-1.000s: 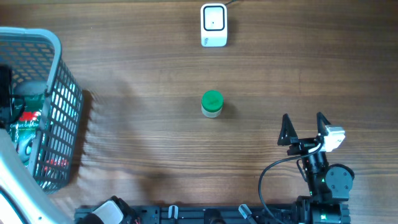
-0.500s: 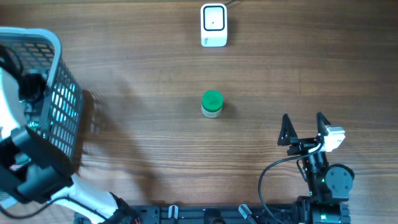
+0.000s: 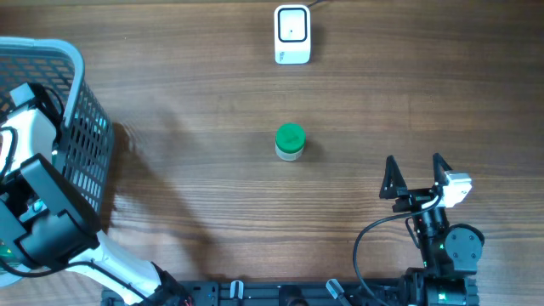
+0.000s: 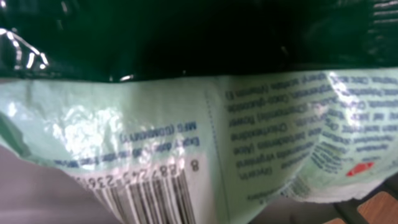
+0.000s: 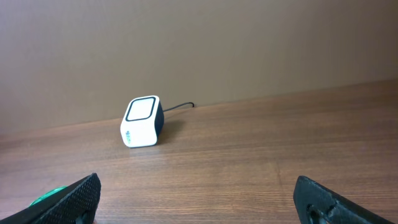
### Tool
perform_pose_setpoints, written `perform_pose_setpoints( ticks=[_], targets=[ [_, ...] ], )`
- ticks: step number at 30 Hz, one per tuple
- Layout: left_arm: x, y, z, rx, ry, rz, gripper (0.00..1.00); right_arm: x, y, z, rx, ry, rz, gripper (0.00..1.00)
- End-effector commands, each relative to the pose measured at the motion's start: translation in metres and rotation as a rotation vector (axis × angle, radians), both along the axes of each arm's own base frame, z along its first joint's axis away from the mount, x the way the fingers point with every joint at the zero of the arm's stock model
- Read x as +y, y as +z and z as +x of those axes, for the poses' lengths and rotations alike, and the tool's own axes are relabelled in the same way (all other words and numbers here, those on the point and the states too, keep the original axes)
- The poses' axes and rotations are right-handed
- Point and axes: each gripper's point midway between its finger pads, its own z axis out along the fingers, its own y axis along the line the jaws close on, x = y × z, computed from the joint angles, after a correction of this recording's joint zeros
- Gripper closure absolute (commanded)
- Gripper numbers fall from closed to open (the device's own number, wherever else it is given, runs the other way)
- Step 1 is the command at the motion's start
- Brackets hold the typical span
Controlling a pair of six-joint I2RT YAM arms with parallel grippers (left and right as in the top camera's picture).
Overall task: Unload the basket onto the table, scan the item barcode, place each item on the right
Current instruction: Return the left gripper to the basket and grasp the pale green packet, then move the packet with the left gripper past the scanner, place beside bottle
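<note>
Your left gripper [image 3: 24,98] sits closed in the basket [image 3: 85,127]. Packet [image 4: 205,130] runs crosswise, print upside-down, barcode [image 4: 149,196] at bottom. Right gripper [image 3: 416,172] wide.

The left arm [image 3: 51,225] is white and smooth, with big black blocks on it. The right arm [image 3: 448,246] is black and round, and a thin black cable [image 3: 357,246] loops beside it. Its end effector [image 3: 414,166] has two pointy black fingers [image 5: 65,198] and a little white box [image 3: 456,182].
</note>
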Motion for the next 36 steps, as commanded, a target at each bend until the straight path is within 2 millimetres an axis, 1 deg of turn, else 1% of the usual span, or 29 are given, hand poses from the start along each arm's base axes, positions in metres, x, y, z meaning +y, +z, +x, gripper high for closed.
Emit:
perform_pose_setpoints(
  ticks=[1,2,3,5,6,8,9,11,12,13,14,15,16,17,18,20,21,22,23,25,26,27,28,30,31,32,33,34,36],
  targets=[
    [0.013,0.052,0.015,-0.094,-0.04,0.08,0.96,0.0,0.002,0.0,-0.012,-0.003,-0.012,0.0],
    [0.015,0.071,0.02,-0.133,-0.05,0.108,0.96,0.0,0.002,0.0,-0.012,-0.003,-0.012,0.0],
    [0.02,0.11,0.027,-0.209,-0.056,0.161,0.96,0.0,0.002,0.0,-0.012,-0.003,-0.012,0.0],
    [0.024,0.165,0.032,-0.326,-0.06,0.245,0.96,0.0,0.002,0.0,-0.012,-0.003,-0.012,0.0],
    [0.023,0.205,0.03,-0.413,-0.058,0.305,0.96,0.0,0.002,0.0,-0.012,-0.003,-0.012,0.0],
    [0.017,0.246,0.022,-0.502,-0.056,0.363,0.96,0.0,0.002,0.0,-0.012,-0.003,-0.012,0.0],
    [0.01,0.269,0.014,-0.554,-0.059,0.392,0.96,0.0,0.002,0.0,-0.012,-0.003,-0.012,0.0],
    [-0.021,0.311,-0.005,-0.654,-0.12,0.43,0.96,0.0,0.002,0.0,-0.012,-0.003,-0.012,0.0],
    [-0.042,0.325,-0.006,-0.705,-0.208,0.436,0.96,0.0,0.002,0.0,-0.012,-0.003,-0.012,0.0],
    [-0.07,0.337,-0.005,-0.759,-0.334,0.434,0.96,0.0,0.002,0.0,-0.012,-0.003,-0.012,0.0],
    [-0.118,0.345,-0.003,-0.809,-0.574,0.442,0.96,0.0,0.002,0.0,-0.012,-0.003,-0.012,0.0],
    [-0.153,0.341,-0.003,-0.808,-0.761,0.451,0.96,0.0,0.002,0.0,-0.012,-0.003,-0.012,0.0],
    [-0.187,0.328,-0.005,-0.784,-0.965,0.451,0.96,0.0,0.002,0.0,-0.012,-0.003,-0.012,0.0],
    [-0.228,0.3,-0.011,-0.727,-1.178,0.419,0.96,0.0,0.002,0.0,-0.012,-0.003,-0.012,0.0],
    [-0.261,0.269,-0.018,-0.666,-1.311,0.359,0.96,0.0,0.002,0.0,-0.012,-0.003,-0.012,0.0],
    [-0.307,0.218,-0.029,-0.577,-1.469,0.267,0.96,0.0,0.002,0.0,-0.012,-0.003,-0.012,0.0],
    [-0.318,0.194,-0.029,-0.524,-1.486,0.26,0.96,0.0,0.002,0.0,-0.012,-0.003,-0.012,0.0],
    [-0.322,0.165,-0.025,-0.437,-1.418,0.287,0.96,0.0,0.002,0.0,-0.012,-0.003,-0.012,0.0],
    [-0.32,0.142,-0.02,-0.371,-1.32,0.31,0.96,0.0,0.002,0.0,-0.012,-0.003,-0.012,0.0],
    [-0.317,0.113,-0.018,-0.291,-1.135,0.278,0.96,0.0,0.002,0.0,-0.012,-0.003,-0.012,0.0],
    [-0.316,0.092,-0.021,-0.215,-0.962,0.216,0.96,0.0,0.002,0.0,-0.012,-0.003,-0.012,0.0],
    [-0.317,0.078,-0.024,-0.169,-0.857,0.185,0.96,0.0,0.002,0.0,-0.012,-0.003,-0.012,0.0],
    [-0.321,0.065,-0.022,-0.14,-0.798,0.17,0.96,0.0,0.002,0.0,-0.012,-0.003,-0.012,0.0],
    [-0.33,0.047,-0.013,-0.13,-0.785,0.163,0.96,0.0,0.002,0.0,-0.012,-0.003,-0.012,0.0],
    [-0.341,0.032,-0.011,-0.116,-0.803,0.127,0.96,0.0,0.002,0.0,-0.012,-0.003,-0.012,0.0],
    [-0.348,0.023,-0.015,-0.089,-0.818,0.096,0.96,0.0,0.002,0.0,-0.012,-0.003,-0.012,0.0],
    [-0.35,0.019,-0.018,-0.077,-0.825,0.091,0.96,0.0,0.002,0.0,-0.012,-0.003,-0.012,0.0],
    [-0.349,0.02,-0.017,-0.081,-0.83,0.109,0.96,0.0,0.002,0.0,-0.012,-0.003,-0.012,0.0],
    [-0.343,0.033,-0.009,-0.124,-0.819,0.162,0.96,0.0,0.002,0.0,-0.012,-0.003,-0.012,0.0]
  ],
)
